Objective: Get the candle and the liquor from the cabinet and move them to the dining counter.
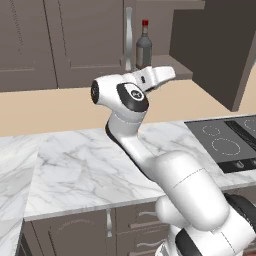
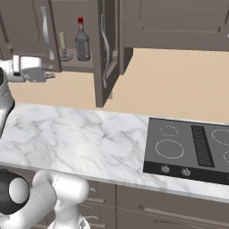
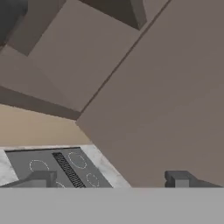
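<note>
The cabinet [image 2: 71, 13] stands open, its door [image 2: 105, 53] swung out toward me. On its shelf the cream-yellow candle [image 2: 62, 44] stands in a small grey holder. Just to its right is the liquor [image 2: 82, 41], a grey bottle with a red cap, which also shows on the shelf in the left base view [image 1: 144, 47]. My gripper [image 2: 48, 75] hangs below and left of the shelf, in front of the cabinet's lower edge and apart from both objects. In the hand view the gripper [image 3: 109, 179] is open, its fingertips [image 3: 41, 178] wide apart with nothing between them. The dining counter is out of view.
The open cabinet door [image 1: 215, 50] juts out to the right of the hand. A marble worktop [image 2: 80, 134] runs below, with a black stovetop [image 2: 188, 147] set into it at the right. Low cupboards [image 1: 75, 230] sit under the worktop.
</note>
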Motion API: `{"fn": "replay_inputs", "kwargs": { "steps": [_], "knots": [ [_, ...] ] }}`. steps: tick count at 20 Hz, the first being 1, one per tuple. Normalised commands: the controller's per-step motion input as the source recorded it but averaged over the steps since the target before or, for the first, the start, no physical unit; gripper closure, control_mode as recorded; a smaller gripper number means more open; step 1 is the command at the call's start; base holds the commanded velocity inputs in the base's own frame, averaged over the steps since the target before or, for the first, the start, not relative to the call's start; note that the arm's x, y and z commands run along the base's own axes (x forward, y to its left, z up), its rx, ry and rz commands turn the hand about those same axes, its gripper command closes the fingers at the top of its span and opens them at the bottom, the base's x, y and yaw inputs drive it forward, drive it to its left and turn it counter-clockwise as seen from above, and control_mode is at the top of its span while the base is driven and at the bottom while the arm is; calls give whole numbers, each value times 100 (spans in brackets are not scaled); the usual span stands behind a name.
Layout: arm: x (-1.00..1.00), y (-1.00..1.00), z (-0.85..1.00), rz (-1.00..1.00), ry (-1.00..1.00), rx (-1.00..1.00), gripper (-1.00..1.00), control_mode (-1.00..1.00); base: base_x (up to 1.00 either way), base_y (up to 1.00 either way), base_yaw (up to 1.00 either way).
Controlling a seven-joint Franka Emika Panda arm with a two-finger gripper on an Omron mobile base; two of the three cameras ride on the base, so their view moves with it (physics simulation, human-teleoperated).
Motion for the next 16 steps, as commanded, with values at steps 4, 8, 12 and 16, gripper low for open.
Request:
{"fn": "replay_inputs", "kwargs": {
  "steps": [4,8,12,16],
  "knots": [
    [0,70,0,34,-34,2,-100,-100,0,0,0],
    [8,66,2,38,-24,4,-100,-100,0,0,0],
    [26,38,20,37,-15,6,-100,-100,0,0,0],
    [33,15,40,29,-10,8,-100,-100,0,0,0]
  ]
}}
